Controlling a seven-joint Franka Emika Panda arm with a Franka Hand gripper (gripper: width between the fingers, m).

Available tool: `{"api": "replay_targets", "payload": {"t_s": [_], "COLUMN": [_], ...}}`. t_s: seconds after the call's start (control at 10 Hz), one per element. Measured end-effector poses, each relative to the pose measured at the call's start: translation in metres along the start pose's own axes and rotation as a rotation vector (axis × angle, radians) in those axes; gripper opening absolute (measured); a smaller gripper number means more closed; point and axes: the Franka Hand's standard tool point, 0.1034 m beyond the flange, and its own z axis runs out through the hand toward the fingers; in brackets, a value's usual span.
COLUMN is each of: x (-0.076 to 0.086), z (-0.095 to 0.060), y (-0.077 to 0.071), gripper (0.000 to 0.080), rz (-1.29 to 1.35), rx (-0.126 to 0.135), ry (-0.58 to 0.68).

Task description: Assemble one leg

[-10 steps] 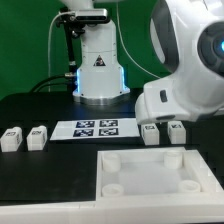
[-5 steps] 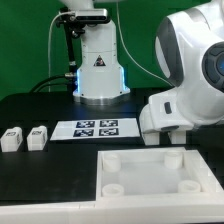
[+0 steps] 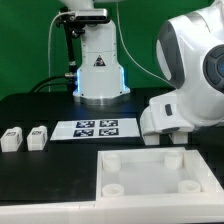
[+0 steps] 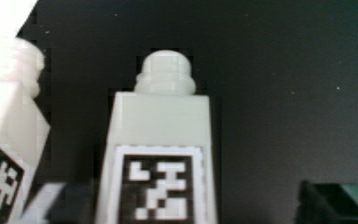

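Observation:
In the wrist view one leg (image 4: 163,140), a white peg with a rounded tip and a black-and-white tag, lies between the two dark fingers of my gripper (image 4: 185,205). The jaws are open and the left one touches it. A second leg (image 4: 7,130) lies close beside it. In the exterior view my arm's white hand (image 3: 165,115) hangs low over these two legs at the exterior view's right and hides most of them. Two more legs (image 3: 12,138) (image 3: 37,136) lie at the exterior view's left.
The marker board (image 3: 97,127) lies flat between the two pairs of legs. The large white tray (image 3: 150,160) with round corner sockets lies at the front. The robot base (image 3: 98,65) stands behind the marker board.
My hand has come down over the two right legs, which showed a second ago and are now mostly covered. Little has moved in the last half second.

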Motion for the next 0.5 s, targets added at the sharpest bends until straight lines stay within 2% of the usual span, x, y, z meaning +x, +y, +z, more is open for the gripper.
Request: {"api": "replay_targets", "payload": {"t_s": [0.1, 0.2, 0.5], "x": [0.0, -0.0001, -0.0001], "z": [0.0, 0.0, 0.0], "y": [0.0, 0.0, 0.0], "gripper": [0.0382, 0.0288, 0.0289], "rz": [0.0, 0.0, 0.0], "rx": [0.0, 0.0, 0.0], "ry": [0.0, 0.0, 0.0]}}
